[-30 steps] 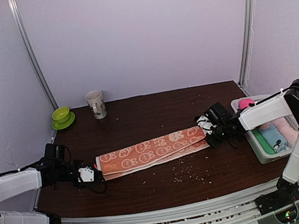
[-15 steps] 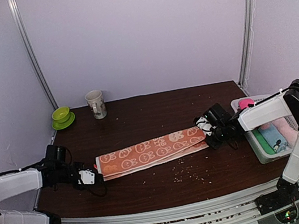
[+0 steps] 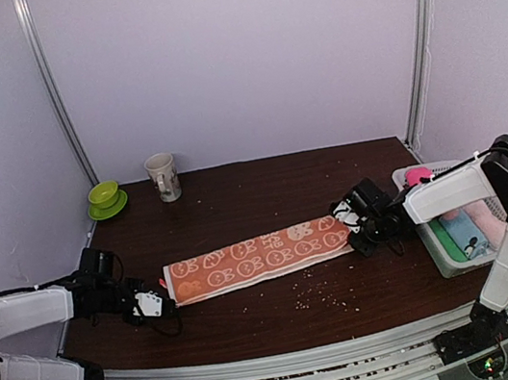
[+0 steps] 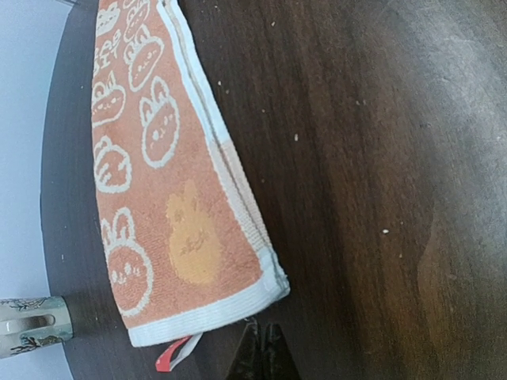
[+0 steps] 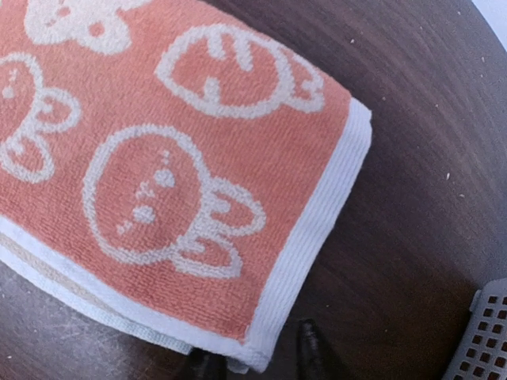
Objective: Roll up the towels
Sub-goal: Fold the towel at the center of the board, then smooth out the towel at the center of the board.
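Left gripper [image 4: 260, 360] clenched empty, just off the bunny-print towel [image 3: 258, 258]'s left hem. Right gripper [image 5: 255, 358] released, straddling its right corner. Orange terry, white border, folded into a long strip mid-table. Mug [image 3: 163, 177] and green cup [image 3: 104, 193] far left. Right-side mesh basket [image 3: 438, 257] holds rolled cloths [image 3: 472, 227] and a hot pink cloth [image 3: 416, 176].

basket [image 3: 431, 243] at right, mug [image 3: 163, 177] back-left

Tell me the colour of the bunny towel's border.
White, edging the orange-peach towel; clearest in the right wrist view.
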